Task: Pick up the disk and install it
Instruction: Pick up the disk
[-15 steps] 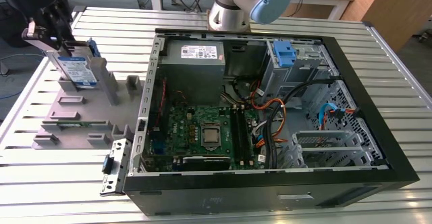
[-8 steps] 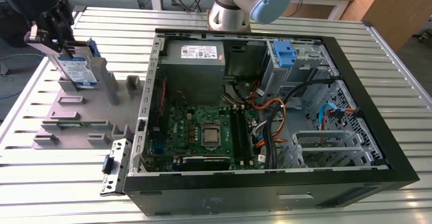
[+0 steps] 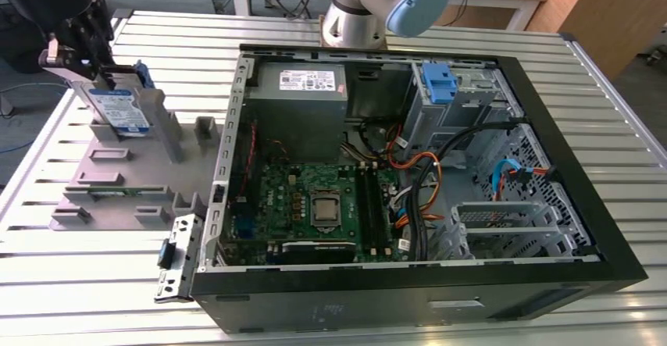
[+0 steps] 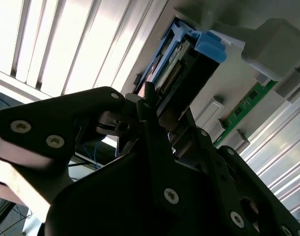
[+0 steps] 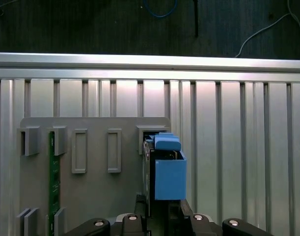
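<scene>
The disk [image 3: 118, 108] is found at about ten o'clock in the exterior view. It stands upright in the grey plastic holder [image 3: 125, 182], outside the open computer case [image 3: 417, 299]. The gripper [image 3: 96, 73] is closed narrowly on its upper end, so the grasp is judged as made, while lifting out and installing are left. Silver metal, a white and blue label and a smooth blue plastic frame are seen. The table [image 3: 83, 283] is ribbed aluminium.
</scene>
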Controlling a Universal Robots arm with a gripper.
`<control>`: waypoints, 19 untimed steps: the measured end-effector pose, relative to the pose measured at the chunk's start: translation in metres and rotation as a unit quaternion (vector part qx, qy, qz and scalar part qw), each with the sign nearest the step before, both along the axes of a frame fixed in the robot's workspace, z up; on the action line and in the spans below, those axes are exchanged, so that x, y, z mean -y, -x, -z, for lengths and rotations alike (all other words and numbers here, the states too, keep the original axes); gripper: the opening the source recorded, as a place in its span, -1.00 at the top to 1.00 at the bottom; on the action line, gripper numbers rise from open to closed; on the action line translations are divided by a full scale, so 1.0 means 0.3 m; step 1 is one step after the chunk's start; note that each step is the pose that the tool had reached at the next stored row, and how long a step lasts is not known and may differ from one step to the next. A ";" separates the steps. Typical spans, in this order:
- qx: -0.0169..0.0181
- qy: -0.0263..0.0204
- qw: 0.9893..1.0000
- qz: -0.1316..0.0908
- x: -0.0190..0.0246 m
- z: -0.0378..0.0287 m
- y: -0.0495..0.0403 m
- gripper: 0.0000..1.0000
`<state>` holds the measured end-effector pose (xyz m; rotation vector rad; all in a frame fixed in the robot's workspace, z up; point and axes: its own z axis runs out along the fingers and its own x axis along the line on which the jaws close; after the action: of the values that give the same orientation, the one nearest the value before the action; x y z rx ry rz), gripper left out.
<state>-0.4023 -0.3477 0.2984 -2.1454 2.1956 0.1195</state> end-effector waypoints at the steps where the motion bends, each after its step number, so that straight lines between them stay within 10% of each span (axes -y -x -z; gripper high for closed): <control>1: 0.000 0.000 1.000 0.000 0.000 0.000 0.000 0.29; 13: 0.000 0.001 1.000 0.000 0.000 0.002 0.000 0.31; 19: -0.003 0.009 1.000 0.000 -0.001 0.001 -0.001 0.31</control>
<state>-0.4021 -0.3475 0.2981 -2.1566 2.2078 0.1071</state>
